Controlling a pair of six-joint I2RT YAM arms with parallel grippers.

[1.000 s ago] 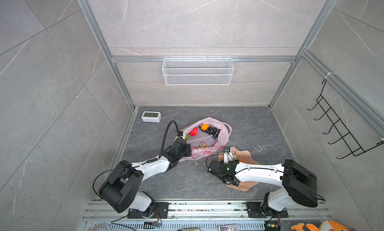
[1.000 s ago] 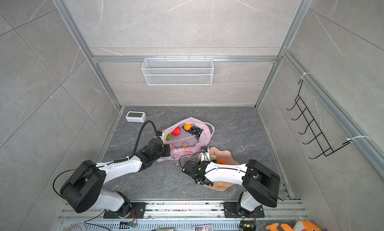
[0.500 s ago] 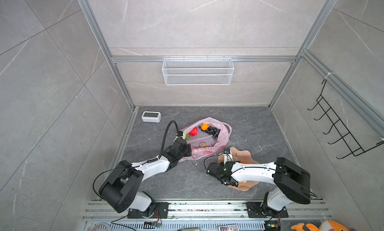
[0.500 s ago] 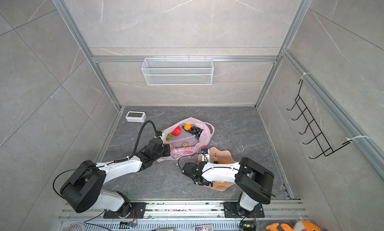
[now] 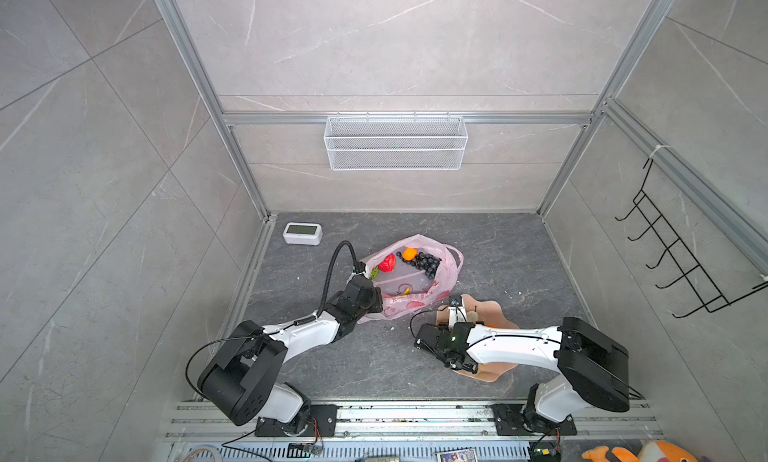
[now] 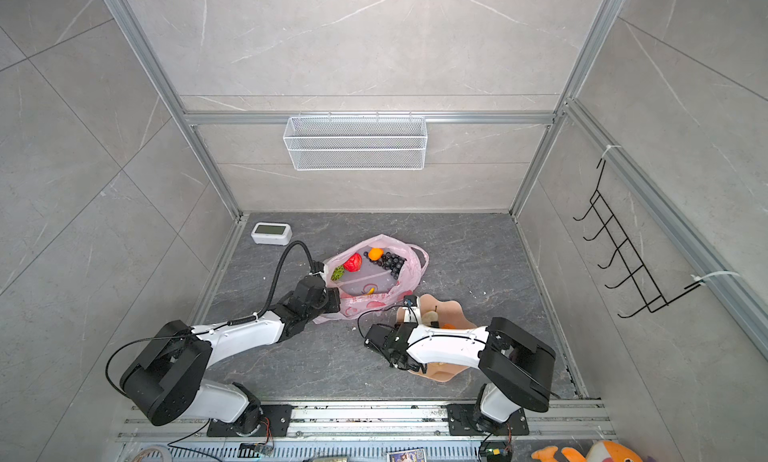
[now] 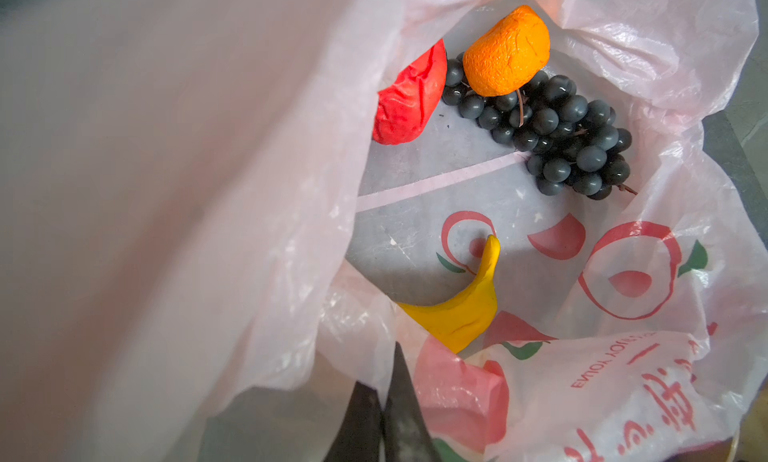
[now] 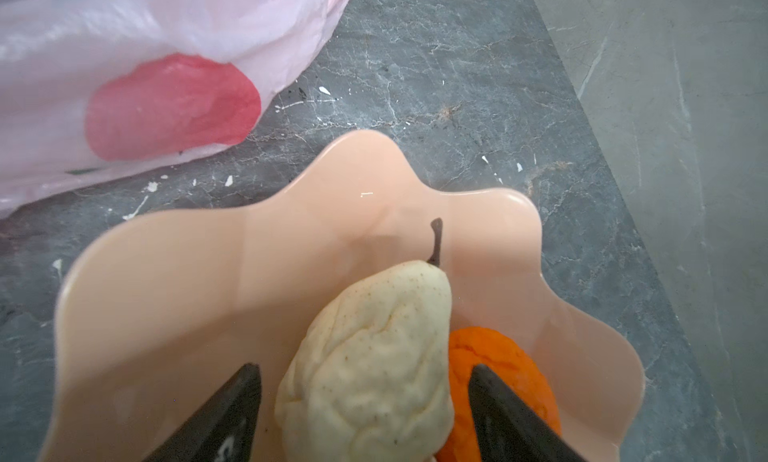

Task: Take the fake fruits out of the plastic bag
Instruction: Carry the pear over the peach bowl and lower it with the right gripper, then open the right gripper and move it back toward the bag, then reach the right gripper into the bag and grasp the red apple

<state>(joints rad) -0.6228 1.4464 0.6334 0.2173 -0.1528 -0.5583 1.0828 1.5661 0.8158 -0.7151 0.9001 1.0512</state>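
Left claw pinched shut on plastic bag rim; right claw spread wide, cream pear between its fingers.

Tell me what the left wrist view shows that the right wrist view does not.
Only the left wrist view: the inside of the plastic bag, with an orange, red apple, grape bunch and banana, and the left gripper shut on the bag's rim. Only the right wrist view: the peach dish holding a cream pear and a second orange, with the open right gripper around the pear. Both: the bag's pink film and the grey floor.
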